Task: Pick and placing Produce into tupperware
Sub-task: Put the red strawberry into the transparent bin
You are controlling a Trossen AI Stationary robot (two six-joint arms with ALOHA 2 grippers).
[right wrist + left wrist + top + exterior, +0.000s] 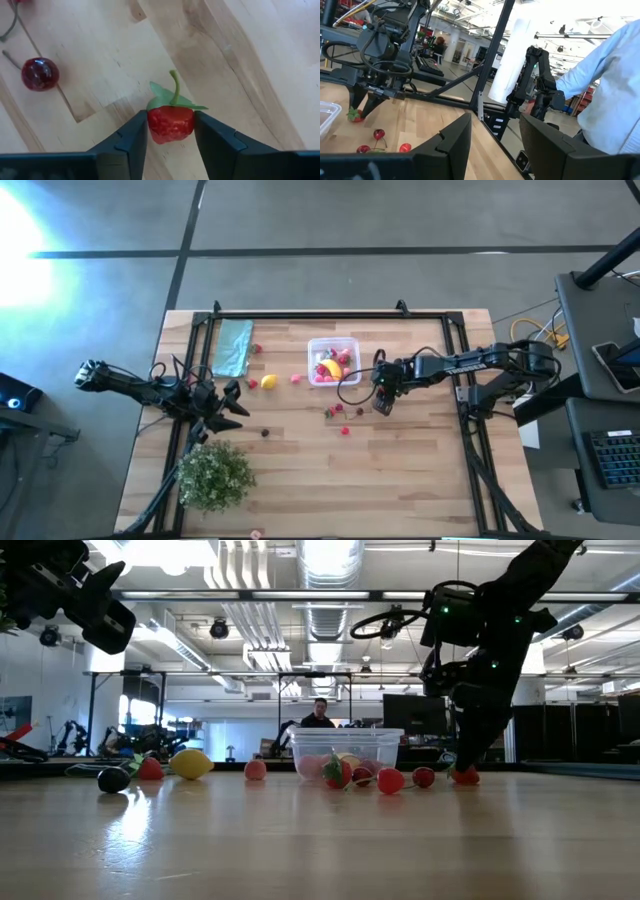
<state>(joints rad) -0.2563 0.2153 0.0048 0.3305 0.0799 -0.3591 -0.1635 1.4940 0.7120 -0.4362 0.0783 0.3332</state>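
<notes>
Right gripper (170,131) fingers pinched, lowered.

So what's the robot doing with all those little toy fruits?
It is putting toy fruit into the clear tupperware, which already holds a few pieces. The right gripper is down at the table beside the box, its fingers closed on a small red strawberry with a green leafy top. Cherries, a lemon and other pieces lie on the wood. The left gripper waits near the green bush, holding nothing.
</notes>
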